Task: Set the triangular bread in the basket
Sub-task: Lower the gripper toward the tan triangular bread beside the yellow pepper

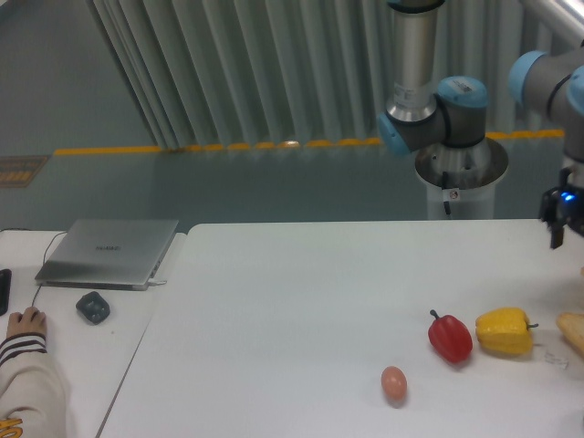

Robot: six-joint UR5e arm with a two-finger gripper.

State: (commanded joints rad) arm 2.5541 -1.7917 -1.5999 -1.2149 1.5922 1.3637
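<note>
1. The step in hand looks like the approach: the gripper hangs above the table's right edge, and the triangular bread lies at that edge, just right of the yellow pepper and partly cut off by the frame.
2. To do it well, come straight down over the bread, clear of the pepper, and close across its narrower width.
3. No basket shows in view.
4. The gripper is half out of frame; I cannot tell how far the jaws stand open, though nothing seems held.
</note>
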